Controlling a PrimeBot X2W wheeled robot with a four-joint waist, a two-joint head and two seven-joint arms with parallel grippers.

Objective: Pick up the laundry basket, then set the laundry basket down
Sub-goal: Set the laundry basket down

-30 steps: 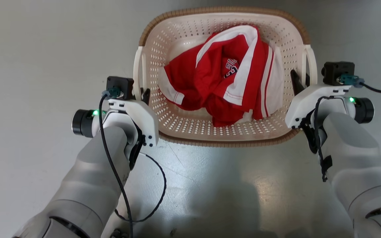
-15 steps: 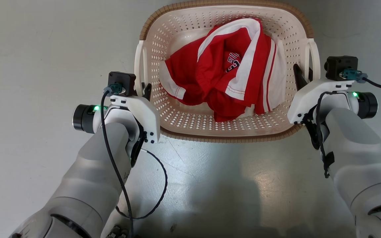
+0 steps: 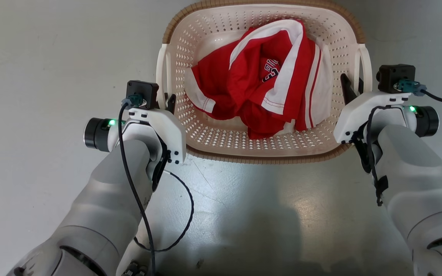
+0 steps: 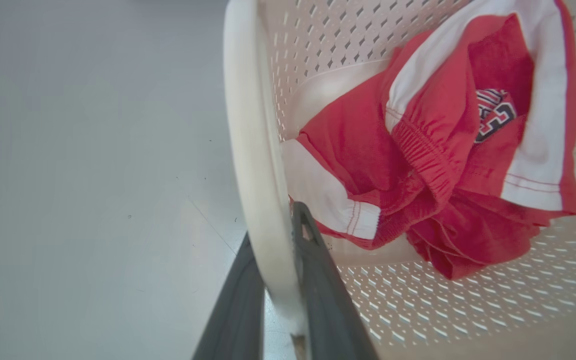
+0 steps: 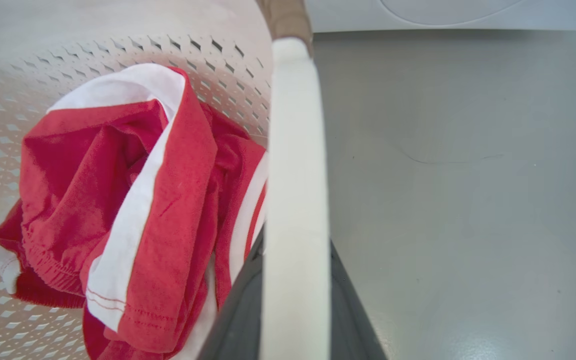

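Now we're clamping the laundry basket point(image 3: 263, 159), upper centre of frame, by its white side handles point(image 3: 161, 73): left gripper point(image 3: 166, 103) on one, right gripper point(image 3: 351, 87) on the other. Lifting unevenly, we'd risk a tilt and handles slipping free.

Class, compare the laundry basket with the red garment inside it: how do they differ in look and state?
The laundry basket is cream with perforated walls; the garment is red with white stripes. The basket has a firm rounded shape; the garment lies crumpled. Both include white parts.
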